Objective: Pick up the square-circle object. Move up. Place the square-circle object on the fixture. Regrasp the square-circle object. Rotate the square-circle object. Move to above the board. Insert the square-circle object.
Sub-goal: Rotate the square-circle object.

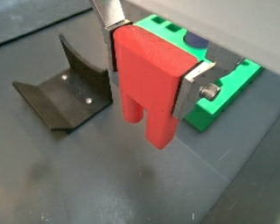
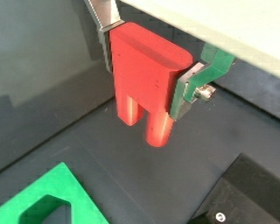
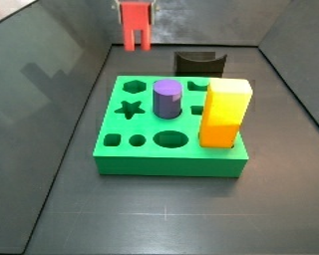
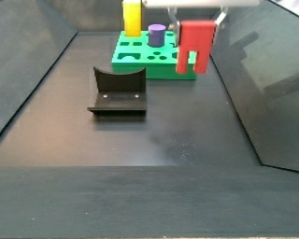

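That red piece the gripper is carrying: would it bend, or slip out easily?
The square-circle object looks like solid, rigid plastic, so it probably won't bend. The gripper clamps its narrow ends, which likely resists slipping. Its surface looks smooth, though, and its two legs hang free, so a knock might shift it.

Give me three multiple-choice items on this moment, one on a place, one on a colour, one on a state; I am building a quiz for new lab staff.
1. Where is the square-circle object?
A. lifted off the floor in the gripper
B. lying in the fixture
C. seated in the board

2. What colour is the cylinder standing in the board?
A. white
B. purple
C. black

3. How is the gripper?
A. open above the board
B. open on the floor
C. shut on the red piece

Key: 1 A, the square-circle object hangs above the floor, apart from the fixture. 2 B, the cylinder in the board is purple. 3 C, the gripper plates clamp its ends.
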{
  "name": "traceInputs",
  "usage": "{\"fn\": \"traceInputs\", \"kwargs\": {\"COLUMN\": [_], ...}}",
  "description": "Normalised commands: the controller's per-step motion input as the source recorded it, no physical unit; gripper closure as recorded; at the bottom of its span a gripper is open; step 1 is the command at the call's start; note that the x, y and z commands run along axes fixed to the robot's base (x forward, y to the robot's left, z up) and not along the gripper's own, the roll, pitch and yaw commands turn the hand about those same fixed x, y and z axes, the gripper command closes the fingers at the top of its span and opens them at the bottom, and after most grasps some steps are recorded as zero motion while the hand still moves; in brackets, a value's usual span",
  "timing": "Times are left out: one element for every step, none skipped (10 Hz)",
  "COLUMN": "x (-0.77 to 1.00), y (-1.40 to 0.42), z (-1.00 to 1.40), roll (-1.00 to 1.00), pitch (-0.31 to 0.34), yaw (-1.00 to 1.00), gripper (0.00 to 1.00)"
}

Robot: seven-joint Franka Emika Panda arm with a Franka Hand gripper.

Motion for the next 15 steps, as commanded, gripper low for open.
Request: {"fn": "traceInputs", "kwargs": {"x": [0.04, 0.04, 0.04, 0.04, 0.04, 0.03, 0.03, 0.04, 0.04, 0.03, 0.03, 0.0, 0.0, -0.01, -0.03], "y": [0.02, 0.02, 0.02, 0.03, 0.03, 0.02, 0.02, 0.03, 0.03, 0.03, 0.03, 0.0, 0.0, 0.0, 0.01], "z": [-1.0, -1.0, -1.0, -0.92, -0.79, -0.63, -0.48, -0.36, -0.25, -0.16, -0.16, 0.0, 1.0, 1.0, 1.0], "roll": [-0.21, -0.22, -0.23, -0.25, -0.25, -0.27, -0.28, -0.29, -0.29, -0.3, -0.3, -0.1, -0.1, -0.1, -0.09], "pitch": [-0.048, -0.05, -0.053, -0.056, -0.056, -0.055, -0.052, -0.05, -0.047, -0.031, -0.031, -0.026, -0.024, -0.017, 0.022], "yaw": [-0.05, -0.05, -0.05, -0.05, -0.05, -0.05, -0.05, -0.05, -0.05, -0.05, -0.05, -0.05, -0.04, -0.04, -0.04], "gripper": [1.0, 1.0, 1.0, 1.0, 1.0, 1.0, 1.0, 1.0, 1.0, 1.0, 1.0, 0.0, 0.0, 0.0, 0.0]}}
